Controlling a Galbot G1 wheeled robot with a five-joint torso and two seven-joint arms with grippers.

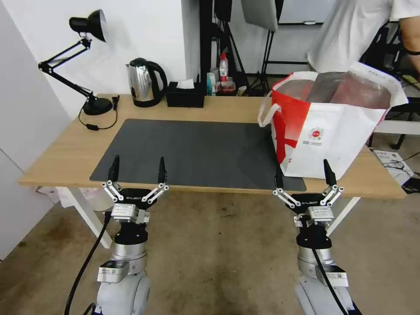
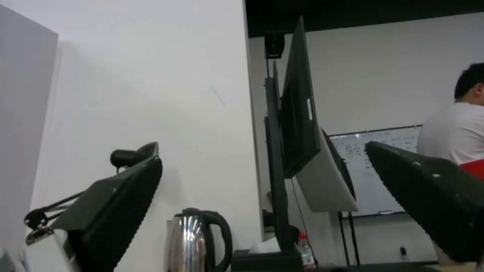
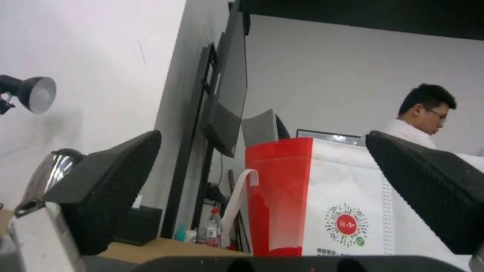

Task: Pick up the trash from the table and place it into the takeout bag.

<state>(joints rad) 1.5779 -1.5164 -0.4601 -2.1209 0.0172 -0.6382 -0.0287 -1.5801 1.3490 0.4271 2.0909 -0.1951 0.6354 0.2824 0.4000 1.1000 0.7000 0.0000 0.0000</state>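
Head view: both the left gripper [image 1: 138, 169] and right gripper [image 1: 304, 171] are spread empty; bag [image 1: 332, 131] stands beyond the right fingers; trash likely bagged, so retreat.

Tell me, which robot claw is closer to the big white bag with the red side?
The right gripper is closer: it hangs open at the table's near edge, just in front of the big white takeout bag. The left gripper, also open, is far off toward the table's other end.

Long light-wood table [image 1: 65, 153] on white legs; dark grey mat [image 1: 197, 148] lying flat across its middle; behind the mat, black desk lamp [image 1: 87, 61], steel kettle [image 1: 144, 83], black tissue box [image 1: 185, 95]; right of the mat, takeout bag [image 1: 328, 127], overlapping the mat's edge.
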